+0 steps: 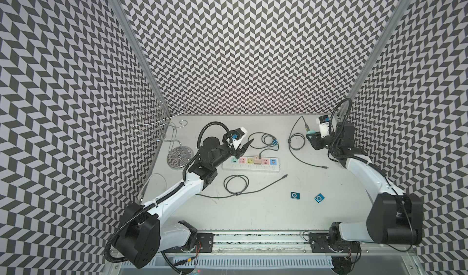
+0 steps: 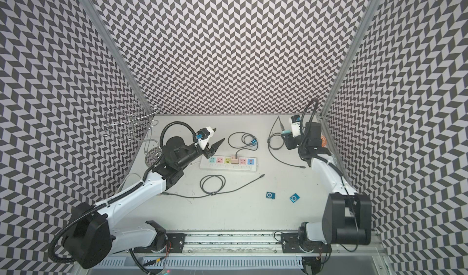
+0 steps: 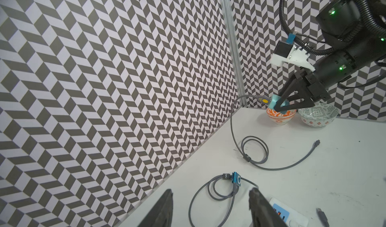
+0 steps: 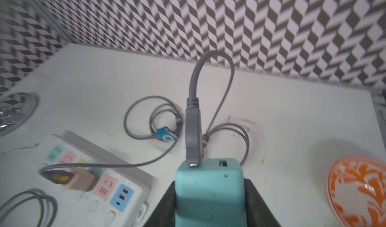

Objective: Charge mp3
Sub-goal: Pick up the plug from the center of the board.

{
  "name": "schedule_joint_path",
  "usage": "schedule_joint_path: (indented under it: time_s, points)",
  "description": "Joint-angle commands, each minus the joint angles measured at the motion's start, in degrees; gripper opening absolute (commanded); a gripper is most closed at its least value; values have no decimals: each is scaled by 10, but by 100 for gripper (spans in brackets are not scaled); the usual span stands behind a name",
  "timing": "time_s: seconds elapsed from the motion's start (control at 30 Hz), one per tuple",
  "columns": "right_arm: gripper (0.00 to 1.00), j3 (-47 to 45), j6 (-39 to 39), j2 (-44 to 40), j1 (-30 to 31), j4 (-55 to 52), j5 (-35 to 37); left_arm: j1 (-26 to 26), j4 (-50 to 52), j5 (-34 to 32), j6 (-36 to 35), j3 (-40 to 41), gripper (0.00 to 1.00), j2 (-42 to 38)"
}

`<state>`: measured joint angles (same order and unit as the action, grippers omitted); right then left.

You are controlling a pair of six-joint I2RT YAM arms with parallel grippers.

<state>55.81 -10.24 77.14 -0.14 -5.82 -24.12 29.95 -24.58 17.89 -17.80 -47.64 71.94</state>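
Chevron-walled desk [image 1: 266,218]: one mp3 [image 1: 274,143] is cabled to the strip [image 1: 250,168]; a second mp3 [image 1: 294,195] and a third mp3 [image 1: 318,198] are left unplugged, front right. Charger [image 4: 208,190] is clamped in right gripper [image 3: 279,109], far-right corner; left gripper [image 3: 211,191] is held apart, empty.

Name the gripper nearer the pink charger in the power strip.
Left. The left gripper hangs open at the end of the power strip, close to the pink charger; the right gripper, shut on a teal charger, sits farther off, back right.

Power strip [image 1: 251,164]: mid-table, a coiled cable [image 1: 236,184] before it, one mp3 player [image 1: 274,143] behind. Wire stand [image 1: 178,157]: left of strip.
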Motion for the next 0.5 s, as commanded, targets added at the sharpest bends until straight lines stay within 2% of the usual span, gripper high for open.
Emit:
schedule_joint_path:
  time_s: [0.0,0.23,0.47]
  points:
    - [27,-19,-9,-48,29,138,-79,-1,24,37,14,-53,59,11]
    - [26,-71,-8,-111,105,289,-85,35,44,38,6,-145,59,60]
    - [26,-124,-32,-149,143,348,-63,80,51,22,-1,-215,58,124]
